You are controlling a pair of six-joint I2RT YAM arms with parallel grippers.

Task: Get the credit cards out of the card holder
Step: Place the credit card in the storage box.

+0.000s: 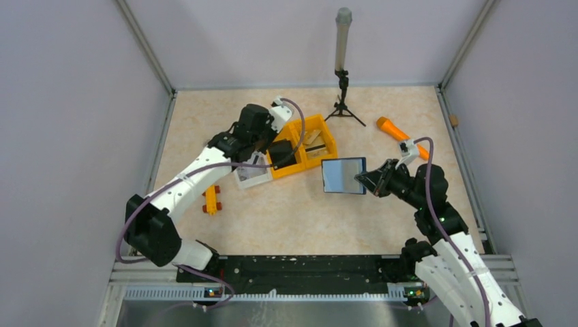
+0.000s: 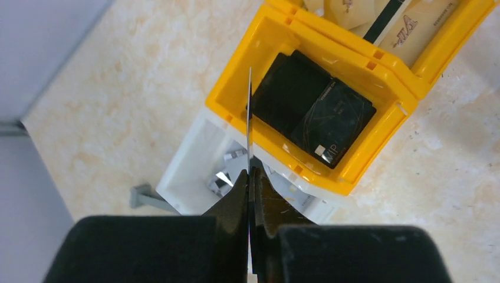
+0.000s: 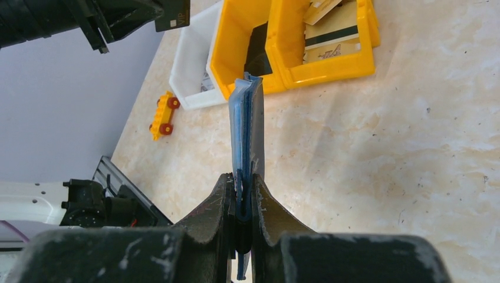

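Directly ahead of our left gripper (image 2: pixel 250 177), clamped on an edge-on card (image 2: pixel 249 118), lay the yellow bin (image 2: pixel 227 88). Our right gripper (image 3: pixel 243 183), farther off, pinched the card holder (image 3: pixel 247 130).

The left arm (image 1: pixel 198 170) and the right arm (image 1: pixel 453 267) are white with chunky black joints. A thin purple cable (image 1: pixel 120 238) runs along each one. The fingers (image 3: pixel 215 206) are black with pale scratches. Tiny green lights (image 1: pixel 213 292) glow at the bases.
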